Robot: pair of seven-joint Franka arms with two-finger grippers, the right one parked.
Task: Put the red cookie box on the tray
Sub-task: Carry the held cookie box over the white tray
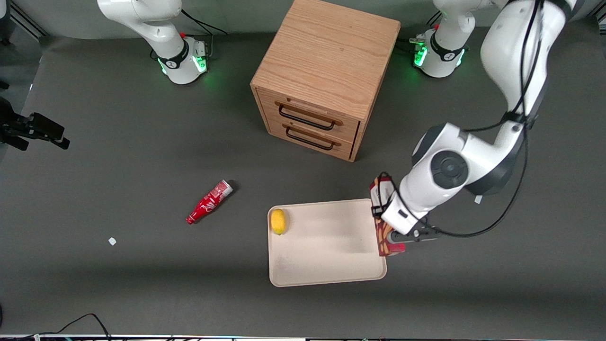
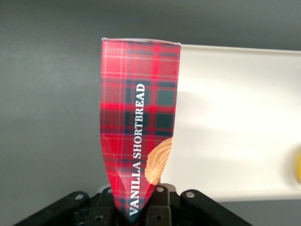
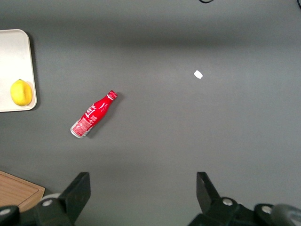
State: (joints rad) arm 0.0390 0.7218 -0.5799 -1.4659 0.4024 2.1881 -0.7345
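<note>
Step in hand: carrying; the slim dark-red tartan cookie box (image 2: 139,141) is held in the air at the edge of the large flat beige tray (image 1: 326,246), at the tray's end toward the working arm.
Pincer: the left arm's black pincer (image 1: 400,233) is clamped on the box's broad faces near its middle, as the wrist view shows, with the carton squeezed to a wedge between the jaws.
Box position: by the front view it hangs over the tray's rim, part over the tray and part over the dark grey table (image 1: 118,156); whether it touches the rim I cannot tell.
Next move: as I judge it, lower the box at this end of the tray until it stands there, then let go.
Watch for: the small yellow lemon (image 1: 278,221) sits on the tray at the end toward the parked arm, well apart from the box, so there is room.
Writing: white capitals along the box read "VANILLA SHORTBREAD", with a tan cookie picture beside them.
Other things: a red soda bottle with a white label (image 1: 209,202) lies on the table toward the parked arm's end; its script is too small to read. A light oak two-drawer cabinet (image 1: 326,76) stands farther from the front camera than the tray.
</note>
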